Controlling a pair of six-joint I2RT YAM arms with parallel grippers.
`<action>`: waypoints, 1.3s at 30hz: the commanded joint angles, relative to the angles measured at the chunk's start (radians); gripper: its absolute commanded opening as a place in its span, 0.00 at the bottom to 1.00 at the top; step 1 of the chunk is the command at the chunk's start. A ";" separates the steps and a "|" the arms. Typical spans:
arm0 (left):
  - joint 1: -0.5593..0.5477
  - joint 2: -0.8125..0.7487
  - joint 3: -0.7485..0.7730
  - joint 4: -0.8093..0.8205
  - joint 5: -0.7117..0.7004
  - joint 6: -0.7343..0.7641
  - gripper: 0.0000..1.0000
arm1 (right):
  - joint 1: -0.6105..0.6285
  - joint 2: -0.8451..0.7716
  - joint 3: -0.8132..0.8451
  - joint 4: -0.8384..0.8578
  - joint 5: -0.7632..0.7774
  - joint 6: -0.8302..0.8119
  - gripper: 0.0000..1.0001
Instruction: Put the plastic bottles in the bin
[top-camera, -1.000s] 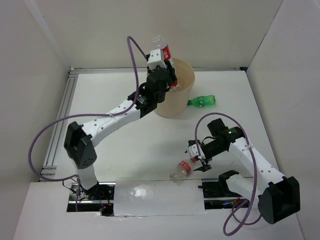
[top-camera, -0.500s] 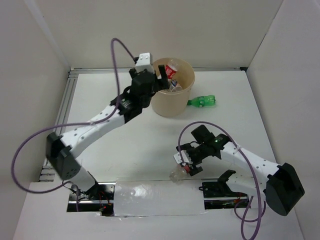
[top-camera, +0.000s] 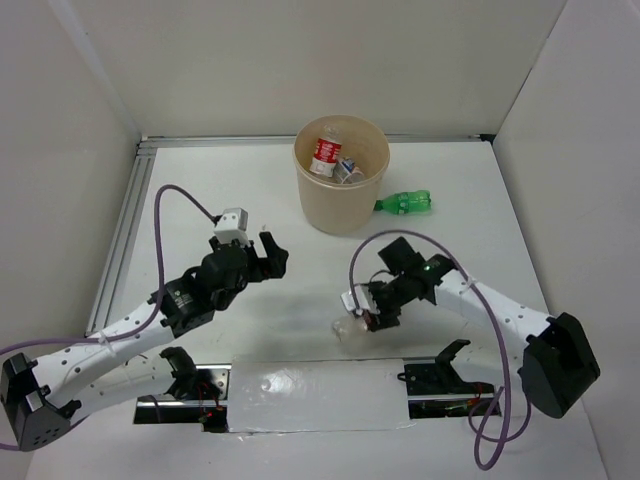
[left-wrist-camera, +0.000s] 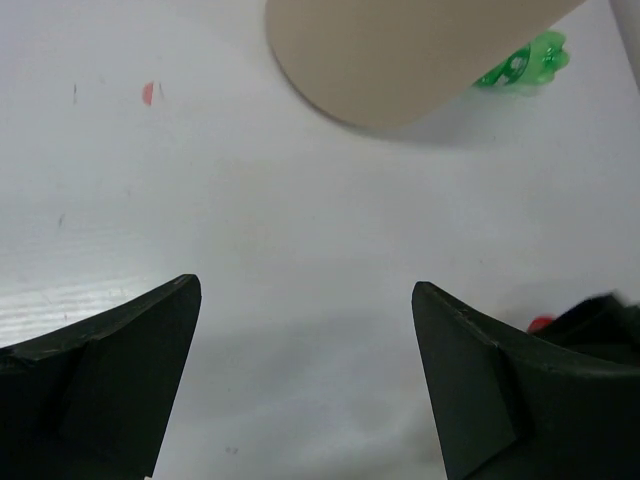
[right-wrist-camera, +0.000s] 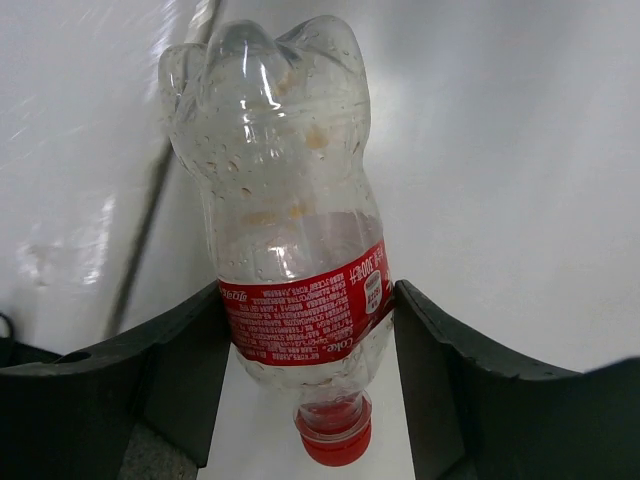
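Note:
The tan bin (top-camera: 336, 212) stands at the back of the table, with two or three bottles inside, one red-labelled (top-camera: 326, 150). A green bottle (top-camera: 405, 203) lies on the table just right of the bin. My right gripper (top-camera: 372, 318) is shut on a clear bottle (top-camera: 350, 328) near the front edge. In the right wrist view both fingers press its red label (right-wrist-camera: 300, 310), cap toward the wrist. My left gripper (top-camera: 272, 250) hangs open over bare table left of centre, nothing between its fingers (left-wrist-camera: 305, 290). The left wrist view shows the bin (left-wrist-camera: 400, 60) and the green bottle (left-wrist-camera: 520, 65) ahead.
An aluminium rail (top-camera: 125, 230) runs along the table's left side. White walls enclose the left, back and right. A silver strip (top-camera: 310, 385) covers the near edge between the arm bases.
My left gripper opened over the bin, dropped its red-labelled bottle in, then drew back toward the front left. My right gripper moved onto the clear bottle and closed on it.

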 joint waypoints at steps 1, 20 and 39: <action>-0.026 -0.031 -0.019 -0.004 -0.022 -0.091 0.99 | -0.061 -0.018 0.250 -0.047 -0.131 0.105 0.26; -0.115 0.007 -0.048 -0.006 -0.054 -0.179 0.99 | -0.300 0.383 0.970 0.431 0.064 0.598 0.48; -0.155 0.090 -0.037 0.010 -0.056 -0.182 0.99 | -0.902 0.607 1.068 -0.182 -0.337 -0.171 0.99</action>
